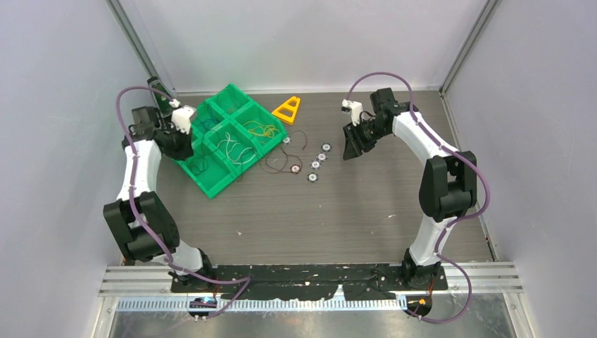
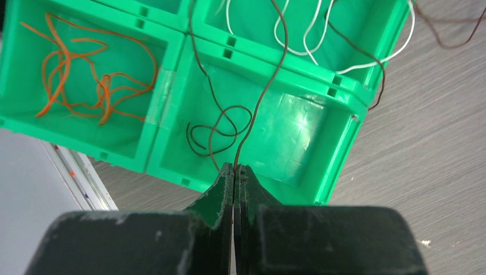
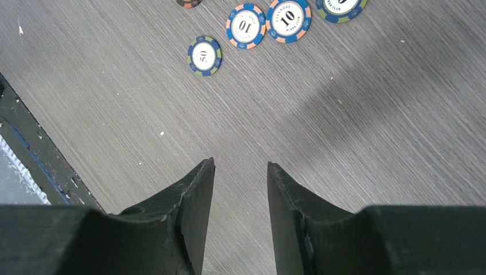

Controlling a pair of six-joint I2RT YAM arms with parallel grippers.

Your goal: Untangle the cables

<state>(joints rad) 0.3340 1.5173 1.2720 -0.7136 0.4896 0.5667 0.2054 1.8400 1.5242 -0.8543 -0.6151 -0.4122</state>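
Observation:
Thin cables lie sorted in a green compartment tray [image 1: 213, 189]: orange ones [image 2: 86, 86] in one bin, white ones [image 2: 309, 34] in another, yellow ones [image 1: 262, 130] farther back. My left gripper [image 2: 235, 167] is shut on a dark brown cable [image 2: 269, 80] that rises from its tips and loops inside the near tray bin [image 2: 298, 132]. In the top view the left gripper [image 1: 189, 149] hangs over the tray's left side. More dark brown cable [image 1: 285, 160] trails on the table right of the tray. My right gripper [image 3: 240, 166] stands open over bare table, holding nothing.
A row of poker chips [image 1: 317, 163] lies between the tray and the right gripper [image 1: 350, 151]; several show in the right wrist view [image 3: 246, 26]. A yellow triangular piece [image 1: 287, 109] sits at the back. Walls close in left, right and behind.

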